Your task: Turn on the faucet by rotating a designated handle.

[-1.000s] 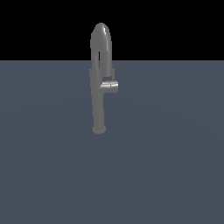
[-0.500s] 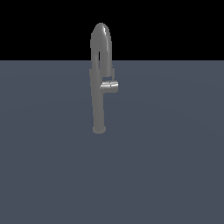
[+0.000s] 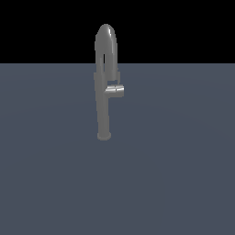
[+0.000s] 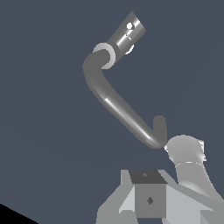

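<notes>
Claw (image 4: 149, 199) shows as a pale grey blocky housing at the rim of the wrist view. Its fingers show at the bottom edge, but I cannot tell whether it is released or clenched. Nothing appears to be held, and it touches nothing visible. In the exterior view the arm does not appear at all.

The faucet (image 3: 103, 105) stands upright on a plain dark blue-grey surface (image 3: 183, 183). It sits in the far half, roughly midway between the exterior view's left and right edges. It is a slim grey metal column on a small round base, topped by a high narrow arched spout.

The handle (image 3: 114, 90) is a short stubby cylinder jutting from the column toward the exterior view's right, about halfway up. In the wrist view the faucet (image 4: 122, 113) runs diagonally as a bent tube, with its curved end just beside the housing (which part there is the handle I cannot say for sure).

Judged from its look, the handle is rigid, smooth metal. It is likely slippery and fixed to turn about its own mount rather than lift away. The best hold would be across the stub's free end, fingers on opposite sides and clear of the column. The spout should be avoided.
</notes>
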Motion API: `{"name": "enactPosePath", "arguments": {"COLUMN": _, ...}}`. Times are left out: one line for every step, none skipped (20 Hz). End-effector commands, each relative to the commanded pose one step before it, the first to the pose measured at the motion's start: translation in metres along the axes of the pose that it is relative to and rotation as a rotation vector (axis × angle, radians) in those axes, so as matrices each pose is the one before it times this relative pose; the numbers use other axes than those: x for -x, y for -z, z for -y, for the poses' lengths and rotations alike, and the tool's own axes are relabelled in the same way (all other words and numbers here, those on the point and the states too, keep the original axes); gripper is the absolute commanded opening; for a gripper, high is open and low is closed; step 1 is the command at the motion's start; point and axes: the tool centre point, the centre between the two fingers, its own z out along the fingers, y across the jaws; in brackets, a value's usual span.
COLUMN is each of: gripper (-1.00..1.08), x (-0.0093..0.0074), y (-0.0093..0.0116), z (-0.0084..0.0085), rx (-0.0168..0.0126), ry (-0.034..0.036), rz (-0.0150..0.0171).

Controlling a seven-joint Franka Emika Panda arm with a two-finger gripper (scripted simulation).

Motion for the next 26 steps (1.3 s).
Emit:
{"name": "enactPosePath", "arguments": {"gripper": -1.00, "x": -0.01436, "y": -0.00129, "z": 0.00357, "rx": -0.03526, "ry": -0.03534, "rz": 0.04915}}
{"name": "enactPosePath", "arguments": {"gripper": -1.00, "x": -0.00575, "y": -0.00050, "z": 0.00145, "rx": -0.01422, "ry": -0.01428, "rz": 0.01973}}
{"name": "enactPosePath", "arguments": {"gripper": -1.00, "x": -0.00579, "y": -0.00050, "z": 0.00146, "rx": -0.01437, "ry": -0.01440, "rz": 0.01992}}
{"name": "enactPosePath", "arguments": {"gripper": -1.00, "x": -0.00585, "y": -0.00050, "z": 0.00147, "rx": -0.01452, "ry": -0.01454, "rz": 0.02013}}
{"name": "enactPosePath", "arguments": {"gripper": -1.00, "x": -0.00590, "y": -0.00050, "z": 0.00149, "rx": -0.01468, "ry": -0.01469, "rz": 0.02034}}
{"name": "enactPosePath", "arguments": {"gripper": -1.00, "x": -0.00597, "y": -0.00050, "z": 0.00150, "rx": -0.01486, "ry": -0.01486, "rz": 0.02059}}
{"name": "enactPosePath", "arguments": {"gripper": -1.00, "x": -0.00603, "y": -0.00051, "z": 0.00151, "rx": -0.01505, "ry": -0.01504, "rz": 0.02084}}
{"name": "enactPosePath", "arguments": {"gripper": -1.00, "x": -0.00611, "y": -0.00050, "z": 0.00152, "rx": -0.01527, "ry": -0.01524, "rz": 0.02112}}
{"name": "enactPosePath", "arguments": {"gripper": -1.00, "x": -0.00619, "y": -0.00051, "z": 0.00155, "rx": -0.01550, "ry": -0.01546, "rz": 0.02142}}
{"name": "enactPosePath", "arguments": {"gripper": -1.00, "x": -0.00627, "y": -0.00051, "z": 0.00157, "rx": -0.01574, "ry": -0.01570, "rz": 0.02175}}
{"name": "enactPosePath", "arguments": {"gripper": -1.00, "x": -0.00637, "y": -0.00051, "z": 0.00159, "rx": -0.01602, "ry": -0.01596, "rz": 0.02211}}
{"name": "enactPosePath", "arguments": {"gripper": -1.00, "x": -0.00648, "y": -0.00052, "z": 0.00161, "rx": -0.01631, "ry": -0.01626, "rz": 0.02250}}
{"name": "enactPosePath", "arguments": {"gripper": -1.00, "x": -0.00659, "y": -0.00052, "z": 0.00165, "rx": -0.01664, "ry": -0.01658, "rz": 0.02292}}
{"name": "enactPosePath", "arguments": {"gripper": -1.00, "x": -0.00672, "y": -0.00053, "z": 0.00168, "rx": -0.01699, "ry": -0.01693, "rz": 0.02338}}
{"name": "enactPosePath", "arguments": {"gripper": -1.00, "x": -0.00687, "y": -0.00054, "z": 0.00172, "rx": -0.01739, "ry": -0.01732, "rz": 0.02389}}
{"name": "enactPosePath", "arguments": {"gripper": -1.00, "x": -0.00702, "y": -0.00055, "z": 0.00176, "rx": -0.01781, "ry": -0.01775, "rz": 0.02444}}
{"name": "enactPosePath", "arguments": {"gripper": -1.00, "x": -0.00716, "y": -0.00056, "z": 0.00180, "rx": -0.01819, "ry": -0.01814, "rz": 0.02493}}
{"name": "enactPosePath", "arguments": {"gripper": -1.00, "x": -0.00718, "y": -0.00057, "z": 0.00181, "rx": -0.01829, "ry": -0.01824, "rz": 0.02501}}
{"name": "enactPosePath", "arguments": {"gripper": -1.00, "x": -0.00714, "y": -0.00057, "z": 0.00180, "rx": -0.01821, "ry": -0.01817, "rz": 0.02485}}
{"name": "enactPosePath", "arguments": {"gripper": -1.00, "x": -0.00707, "y": -0.00057, "z": 0.00179, "rx": -0.01807, "ry": -0.01804, "rz": 0.02461}}
{"name": "enactPosePath", "arguments": {"gripper": -1.00, "x": -0.00701, "y": -0.00057, "z": 0.00179, "rx": -0.01795, "ry": -0.01794, "rz": 0.02440}}
{"name": "enactPosePath", "arguments": {"gripper": -1.00, "x": -0.00700, "y": -0.00059, "z": 0.00179, "rx": -0.01793, "ry": -0.01793, "rz": 0.02430}}
{"name": "enactPosePath", "arguments": {"gripper": -1.00, "x": -0.00697, "y": -0.00061, "z": 0.00179, "rx": -0.01788, "ry": -0.01789, "rz": 0.02417}}
{"name": "enactPosePath", "arguments": {"gripper": -1.00, "x": -0.00687, "y": -0.00063, "z": 0.00176, "rx": -0.01764, "ry": -0.01766, "rz": 0.02377}}
{"name": "enactPosePath", "arguments": {"gripper": -1.00, "x": -0.00666, "y": -0.00063, "z": 0.00171, "rx": -0.01710, "ry": -0.01713, "rz": 0.02299}}
{"name": "enactPosePath", "arguments": {"gripper": -1.00, "x": -0.00642, "y": -0.00063, "z": 0.00165, "rx": -0.01648, "ry": -0.01652, "rz": 0.02211}}
